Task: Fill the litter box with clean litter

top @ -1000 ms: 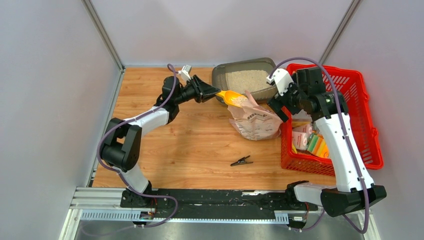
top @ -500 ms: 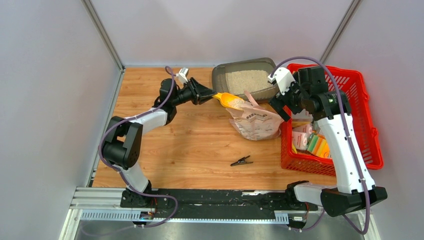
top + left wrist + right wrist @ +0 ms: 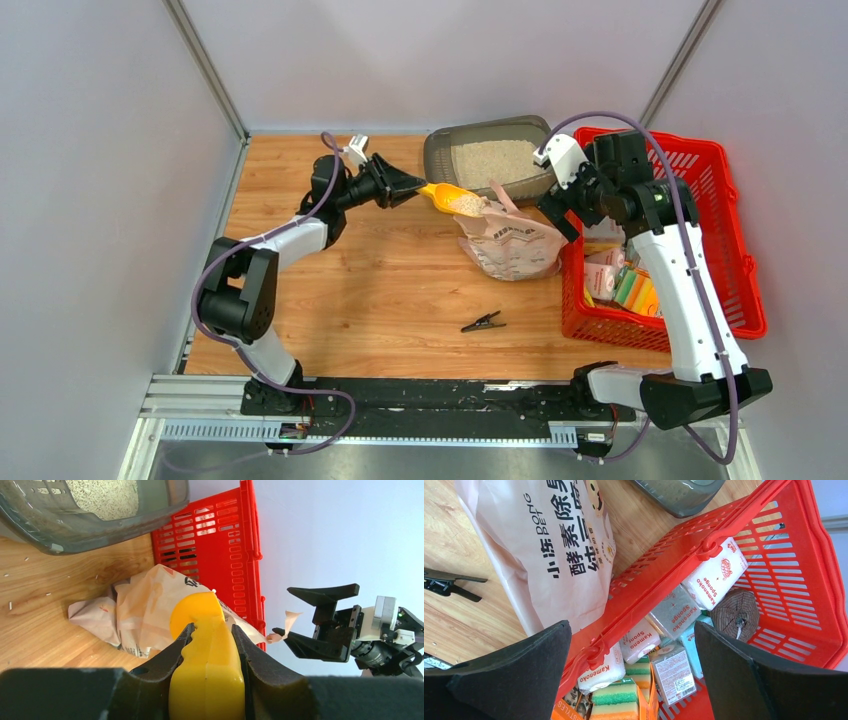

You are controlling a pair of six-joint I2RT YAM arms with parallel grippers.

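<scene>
My left gripper clenches the yellow scoop. Since 1 second ago it has drawn back toward 9 o'clock, lifting clean litter off the bag. My right gripper stays released. The litter box sits at 12 o'clock, partly filled. The right wrist and top external views show sponges in the red basket.

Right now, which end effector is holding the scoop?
The left end effector, shut on the yellow scoop; the right end effector stands wide open, gripping nothing.
</scene>
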